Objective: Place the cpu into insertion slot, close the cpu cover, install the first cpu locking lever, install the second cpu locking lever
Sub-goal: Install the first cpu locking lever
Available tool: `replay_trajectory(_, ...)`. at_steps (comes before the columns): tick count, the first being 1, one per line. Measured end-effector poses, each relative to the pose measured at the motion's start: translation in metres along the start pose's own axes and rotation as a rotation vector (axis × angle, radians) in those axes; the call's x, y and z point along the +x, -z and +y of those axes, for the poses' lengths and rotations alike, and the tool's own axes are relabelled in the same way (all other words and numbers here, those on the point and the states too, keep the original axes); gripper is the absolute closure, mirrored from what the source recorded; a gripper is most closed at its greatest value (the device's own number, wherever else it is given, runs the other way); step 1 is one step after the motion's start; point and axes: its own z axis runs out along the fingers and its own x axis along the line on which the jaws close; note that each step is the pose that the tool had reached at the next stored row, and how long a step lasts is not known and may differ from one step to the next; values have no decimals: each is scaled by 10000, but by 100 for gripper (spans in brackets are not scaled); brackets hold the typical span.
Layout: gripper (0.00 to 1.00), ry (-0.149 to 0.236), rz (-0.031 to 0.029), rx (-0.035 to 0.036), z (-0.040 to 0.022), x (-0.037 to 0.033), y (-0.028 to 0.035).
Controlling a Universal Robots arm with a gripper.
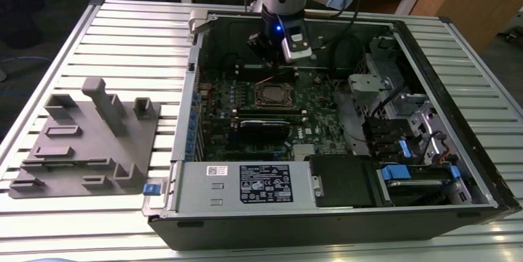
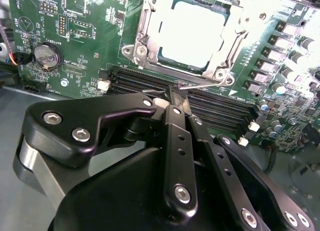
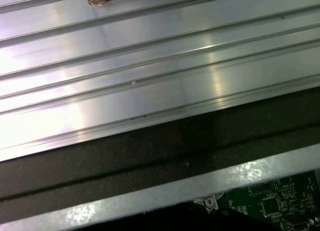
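In the second wrist view the gripper [image 2: 171, 95] has its fingers drawn together at the thin locking lever's [image 2: 205, 85] end, possibly pinching it. Mid-frame in the exterior view, the cpu [image 2: 192, 33] sits in the insertion slot [image 1: 274, 95] under the lowered cpu cover [image 2: 149, 36].
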Motion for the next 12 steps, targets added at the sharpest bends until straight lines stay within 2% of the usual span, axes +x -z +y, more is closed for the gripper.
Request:
replay_trajectory(3, 89, 1, -31, -7, -2, 4, -16)
replay_trajectory(9, 89, 26, -276, -72, -12, 25, -73)
replay_trajectory(12, 89, 36, -367, -94, -16, 31, -91)
